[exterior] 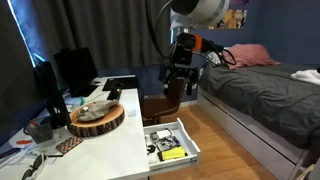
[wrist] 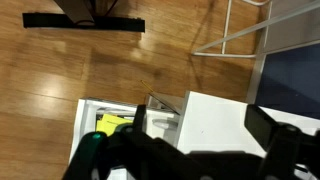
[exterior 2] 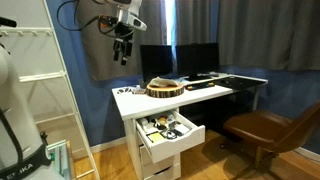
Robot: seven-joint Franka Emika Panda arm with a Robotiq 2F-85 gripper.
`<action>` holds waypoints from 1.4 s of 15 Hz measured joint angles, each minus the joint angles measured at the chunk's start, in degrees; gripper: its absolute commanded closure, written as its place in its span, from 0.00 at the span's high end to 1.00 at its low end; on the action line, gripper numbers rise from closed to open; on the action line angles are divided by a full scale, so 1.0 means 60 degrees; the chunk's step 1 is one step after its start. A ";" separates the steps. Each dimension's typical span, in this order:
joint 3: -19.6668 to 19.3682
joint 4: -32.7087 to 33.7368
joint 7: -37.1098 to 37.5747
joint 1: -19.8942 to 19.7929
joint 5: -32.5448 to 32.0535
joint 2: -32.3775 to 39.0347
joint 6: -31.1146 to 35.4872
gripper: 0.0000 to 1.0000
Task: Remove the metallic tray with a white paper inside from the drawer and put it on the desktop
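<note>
The drawer [exterior: 186, 146] stands pulled open under the desktop [exterior: 118, 140], and it shows in both exterior views [exterior 2: 172, 140]. The metallic tray [wrist: 166, 118], with white paper on its floor, lies in the drawer's end by the desk, next to a yellow-and-black item [wrist: 112, 124]. In an exterior view the tray [exterior: 160, 134] is small and partly hidden. My gripper [exterior: 180, 84] hangs high above the drawer and the desk's edge, open and empty. It also shows in the exterior view [exterior 2: 123, 52] and in the wrist view [wrist: 200, 140], with its fingers spread over the drawer and the desk's edge.
A round wooden slab [exterior: 97, 118] with things on it lies on the desktop, with monitors [exterior: 70, 68] behind. A brown chair [exterior: 160, 104] stands close to the drawer. A bed [exterior: 265, 90] lies beyond, and a white rack [exterior 2: 40, 90] stands beside the desk.
</note>
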 measured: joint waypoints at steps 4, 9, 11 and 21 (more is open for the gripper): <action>0.0000 0.0000 0.0000 0.0000 0.0000 0.0000 0.0001 1.00; 0.0001 0.0000 0.0000 -0.0013 -0.0008 0.0013 0.0040 1.00; 0.0002 0.0001 0.0000 -0.0094 -0.0059 0.0180 0.0336 1.00; -0.0261 0.0410 0.0448 -0.0612 -0.1449 0.3302 0.3362 1.00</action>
